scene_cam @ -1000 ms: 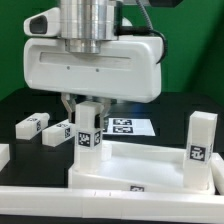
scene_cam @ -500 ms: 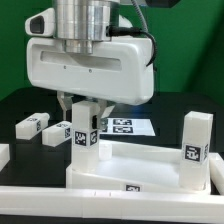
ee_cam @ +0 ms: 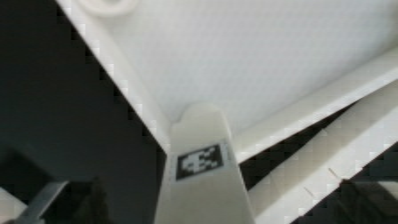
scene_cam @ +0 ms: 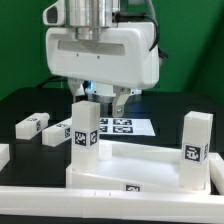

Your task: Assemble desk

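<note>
Green wall (scene_cam: 190,60) stands behind a black table (scene_cam: 20,105), and on that table the white desk top (scene_cam: 140,165) lies in the foreground, a broad tray with a raised rim. Half a second ago the gripper (scene_cam: 102,98) sat low over the leg (scene_cam: 85,140) at the corner on the exterior view's left. Now it has lifted clear and drifted toward the exterior view's right, its fingers spread with nothing between them. The leg stays upright on its own, so I judge this one seated and let go. From the blurred wrist view, though, I cannot confirm that it is fully home in its socket. A second leg (scene_cam: 197,148) stands at the corner on the exterior view's right, which suggests the build is about halfway done. Two loose legs (scene_cam: 32,125) lie flat on the table well behind the tray, probably next to be fetched. All parts are smooth, matte white plastic. The legs are long square-section blocks with crisp edges, each with a small black-and-white tag (ee_cam: 201,160). Behind the tray, the flat marker board (scene_cam: 135,128) lies on the table.
</note>
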Robot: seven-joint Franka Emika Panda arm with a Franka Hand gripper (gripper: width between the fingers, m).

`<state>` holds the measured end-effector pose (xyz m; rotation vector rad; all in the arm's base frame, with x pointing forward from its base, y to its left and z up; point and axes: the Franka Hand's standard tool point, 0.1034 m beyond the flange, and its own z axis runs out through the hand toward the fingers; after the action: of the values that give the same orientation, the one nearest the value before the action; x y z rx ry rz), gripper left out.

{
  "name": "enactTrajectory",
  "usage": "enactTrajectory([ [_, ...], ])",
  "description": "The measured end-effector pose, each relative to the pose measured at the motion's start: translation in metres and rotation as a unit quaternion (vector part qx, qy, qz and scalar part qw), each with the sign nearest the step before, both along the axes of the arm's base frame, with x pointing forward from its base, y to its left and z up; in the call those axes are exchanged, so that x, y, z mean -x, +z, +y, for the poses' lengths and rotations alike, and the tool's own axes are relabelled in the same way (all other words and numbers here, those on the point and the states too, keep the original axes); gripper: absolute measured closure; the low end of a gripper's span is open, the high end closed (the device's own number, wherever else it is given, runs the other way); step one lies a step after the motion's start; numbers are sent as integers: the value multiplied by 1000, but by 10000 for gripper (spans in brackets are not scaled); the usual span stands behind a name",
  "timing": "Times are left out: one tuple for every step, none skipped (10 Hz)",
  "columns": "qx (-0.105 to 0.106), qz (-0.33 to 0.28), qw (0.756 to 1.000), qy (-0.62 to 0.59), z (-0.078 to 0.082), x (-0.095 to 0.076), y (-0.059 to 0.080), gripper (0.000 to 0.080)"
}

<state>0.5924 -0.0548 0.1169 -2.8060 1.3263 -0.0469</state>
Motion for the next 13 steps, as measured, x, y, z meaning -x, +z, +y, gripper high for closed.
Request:
enactTrajectory([
  [-3, 1, 1000, -6, 4, 1, -2, 150],
  [-2, 1, 1000, -3, 3, 1, -2, 150],
  [-2, 1, 1000, -3, 3, 1, -2, 150],
  [-2, 1, 1000, -3, 3, 1, -2, 150],
  [-2, 2, 1000, -3, 3, 1, -2, 150],
  [-2, 2, 1000, -3, 3, 1, -3, 150],
  [-2, 2, 1000, -3, 3, 1, -3, 150],
  [-4, 0, 1000, -29, 6, 3, -4, 150],
  [-6, 3, 997, -71, 18, 14, -8, 150],
  [-7, 9, 997, -77, 26, 22, -12, 150],
  [-7, 8, 997, -74, 26, 21, -12, 150],
  [-8, 8, 997, -76, 27, 21, -13, 150],
  [-8, 9, 997, -77, 27, 22, -13, 150],
])
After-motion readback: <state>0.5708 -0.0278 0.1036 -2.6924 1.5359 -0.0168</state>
